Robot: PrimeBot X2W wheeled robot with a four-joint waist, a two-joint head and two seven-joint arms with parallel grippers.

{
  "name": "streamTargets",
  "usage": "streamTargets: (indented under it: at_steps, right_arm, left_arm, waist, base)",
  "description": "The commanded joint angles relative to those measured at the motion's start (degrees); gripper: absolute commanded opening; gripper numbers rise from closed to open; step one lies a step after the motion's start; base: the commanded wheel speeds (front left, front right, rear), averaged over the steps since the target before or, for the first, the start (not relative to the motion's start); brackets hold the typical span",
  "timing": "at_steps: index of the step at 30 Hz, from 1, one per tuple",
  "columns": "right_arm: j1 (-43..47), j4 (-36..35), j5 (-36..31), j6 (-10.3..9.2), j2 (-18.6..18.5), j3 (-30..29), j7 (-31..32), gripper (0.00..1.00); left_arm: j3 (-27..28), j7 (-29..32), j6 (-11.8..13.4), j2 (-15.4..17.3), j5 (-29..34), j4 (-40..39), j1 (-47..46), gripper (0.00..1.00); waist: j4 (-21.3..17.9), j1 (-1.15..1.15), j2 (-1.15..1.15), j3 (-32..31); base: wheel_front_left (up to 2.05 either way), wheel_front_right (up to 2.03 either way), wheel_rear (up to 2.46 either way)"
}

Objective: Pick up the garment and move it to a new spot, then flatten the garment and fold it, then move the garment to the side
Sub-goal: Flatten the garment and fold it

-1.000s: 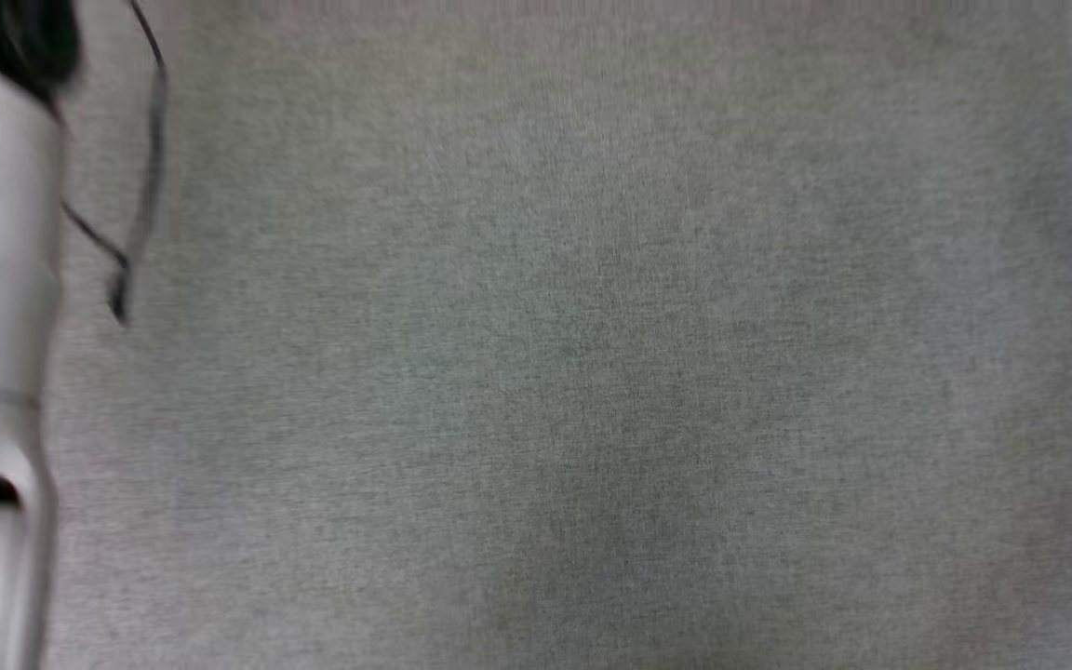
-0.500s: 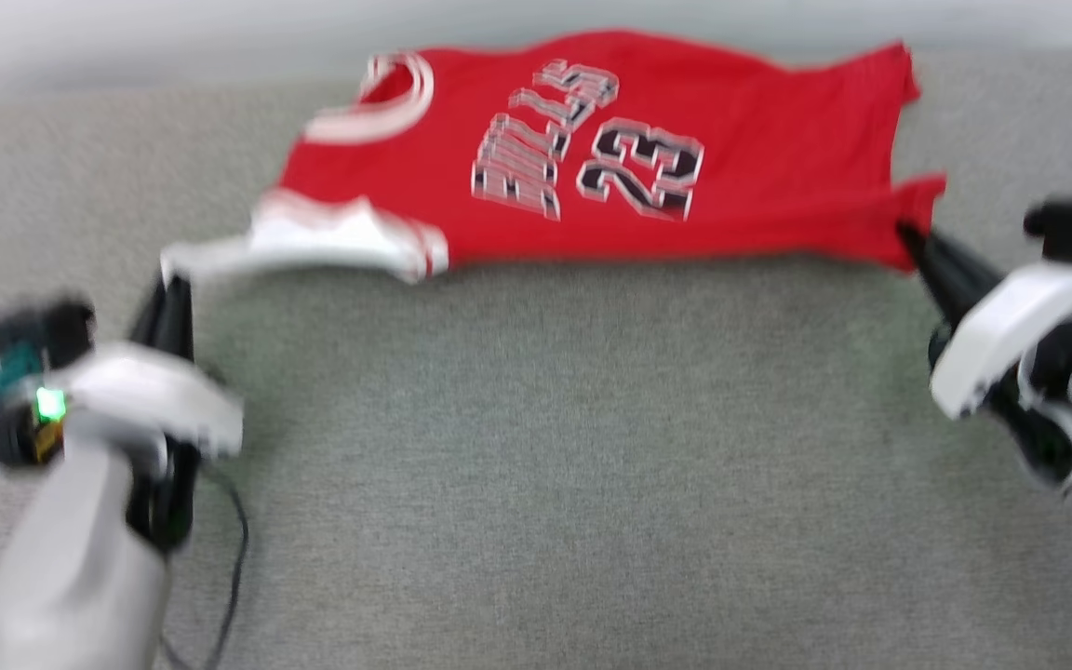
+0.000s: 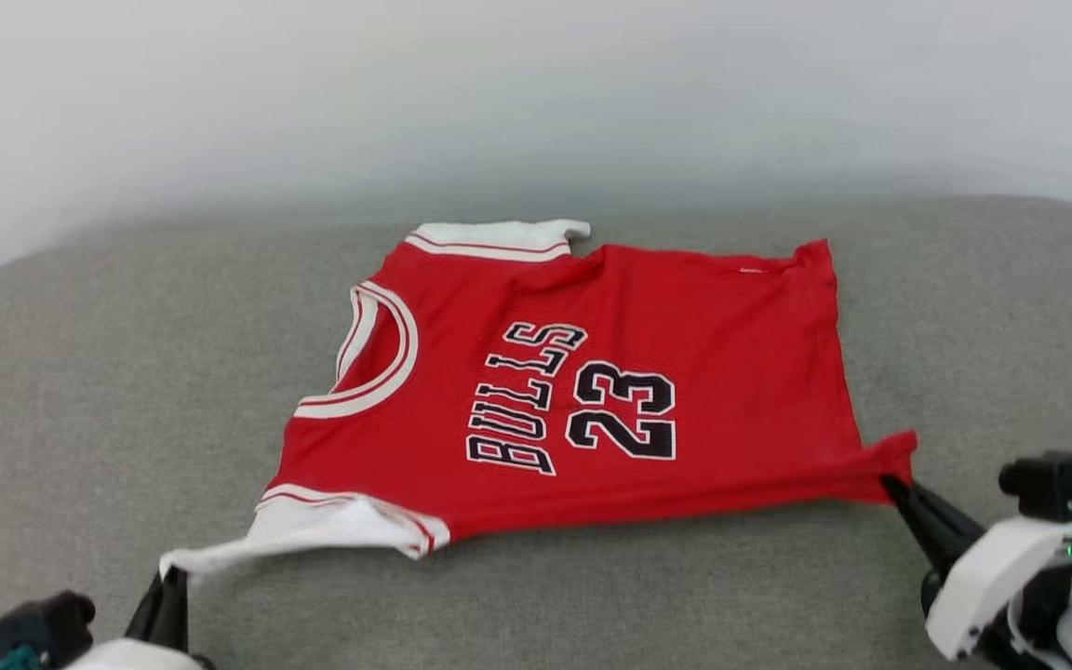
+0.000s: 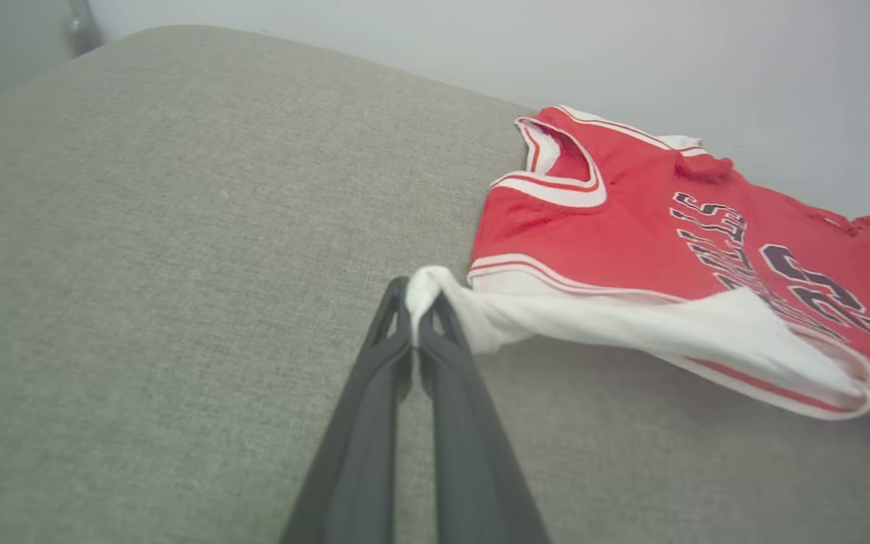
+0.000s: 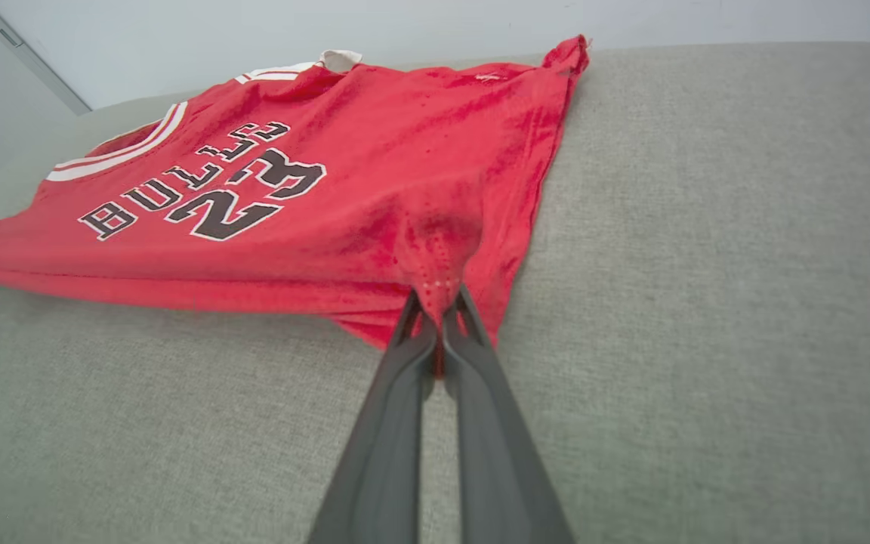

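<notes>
Your head camera has tilted up since half a second ago, bringing more of the pale wall (image 3: pixel 536 93) into the head view; both grips are unchanged. The garment (image 3: pixel 592 372) lies print-up in the middle of the grey padded surface (image 3: pixel 127 372), collar toward 9 o'clock, hem toward 3. At 7 o'clock your left gripper (image 3: pixel 170 584) has its jaws clamped on the near white sleeve (image 3: pixel 313 530). At 4 o'clock your right gripper (image 3: pixel 891 484) has its jaws clamped on the near hem corner (image 3: pixel 894 451), which is drawn taut.
</notes>
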Motion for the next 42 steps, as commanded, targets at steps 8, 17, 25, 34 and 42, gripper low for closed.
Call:
streamTargets:
  at_steps: [8,17,25,34,42]
  right_arm:
    - [16.09,-10.36,-5.28,-0.13,1.58,-12.10,7.15,0.00]
    - [19.54,-20.44,-11.94,-0.11,6.98,-21.55,20.01,0.00]
    - [14.28,-21.33,-15.83,-0.09,10.87,-24.41,24.95,0.00]
    - [6.13,-15.72,-17.03,-0.09,11.12,-21.50,26.64,0.00]
    - [2.27,-8.25,-16.86,-0.09,12.23,-19.22,24.56,0.00]
  left_arm:
    - [2.12,7.16,8.53,3.06,-0.79,-14.43,12.00,0.00]
    - [0.48,11.07,10.24,3.64,-0.33,-20.55,9.67,0.00]
    - [-3.16,12.04,6.18,1.63,0.13,-13.22,-4.33,0.00]
    - [-6.10,12.60,1.27,-1.33,-0.57,0.79,-18.34,0.00]
    - [-6.92,13.05,-2.23,-4.42,-2.82,13.56,-24.46,0.00]
  waist:
    - [0.59,0.03,0.00,-4.73]
    - [-0.78,0.03,0.00,-2.50]
    - [-0.84,0.03,0.00,1.67]
    - [-1.24,0.03,0.00,6.34]
    - [-1.85,0.03,0.00,8.64]
  base:
    - [0.00,0.00,0.00]
    - [0.00,0.00,0.00]
    - [0.00,0.00,0.00]
    - [0.00,0.00,0.00]
    - [0.00,0.00,0.00]
